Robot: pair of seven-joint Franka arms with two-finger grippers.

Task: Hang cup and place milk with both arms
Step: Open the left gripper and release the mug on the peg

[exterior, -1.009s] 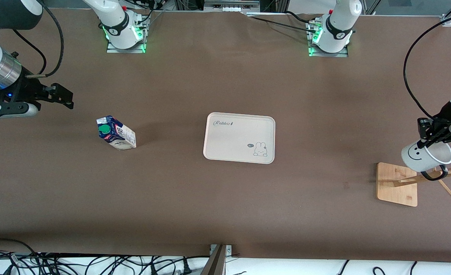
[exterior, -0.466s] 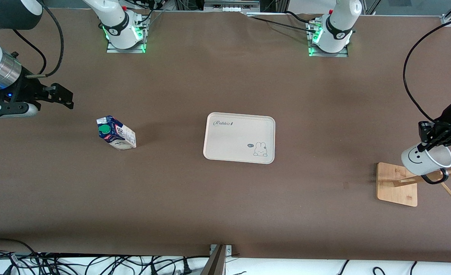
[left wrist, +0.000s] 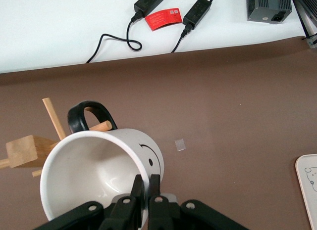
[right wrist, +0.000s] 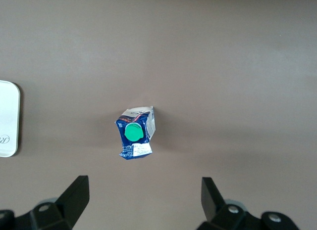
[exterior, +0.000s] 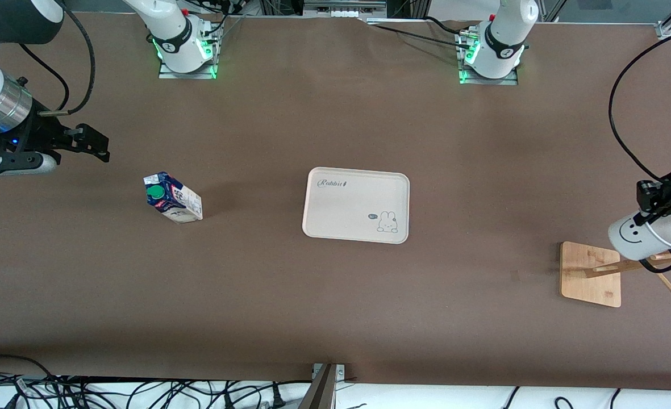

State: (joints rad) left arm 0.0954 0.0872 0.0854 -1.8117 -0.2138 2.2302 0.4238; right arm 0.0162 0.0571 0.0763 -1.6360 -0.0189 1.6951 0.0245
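Note:
The cup (exterior: 645,238), a white mug with a smiley face, hangs tilted in my left gripper (exterior: 650,215), which is shut on its rim over the wooden rack (exterior: 591,276). In the left wrist view the fingertips (left wrist: 147,183) pinch the cup (left wrist: 99,175) wall, and a peg tip (left wrist: 101,126) shows inside the black handle loop (left wrist: 89,116). The milk (exterior: 173,199) stands on the table toward the right arm's end. My right gripper (exterior: 95,146) is open and empty, up over the table beside the milk. In the right wrist view the milk (right wrist: 134,133) lies below and ahead of the open gripper (right wrist: 143,190).
A cream tray (exterior: 357,227) with a rabbit print lies mid-table; its corner shows in the left wrist view (left wrist: 309,185) and its edge in the right wrist view (right wrist: 7,118). The rack's slanted pegs (exterior: 625,266) stick out to different sides. Cables lie off the table's near edge.
My left gripper has carried the cup along the rack's peg toward the left arm's end of the table. The right arm and the milk have not moved.

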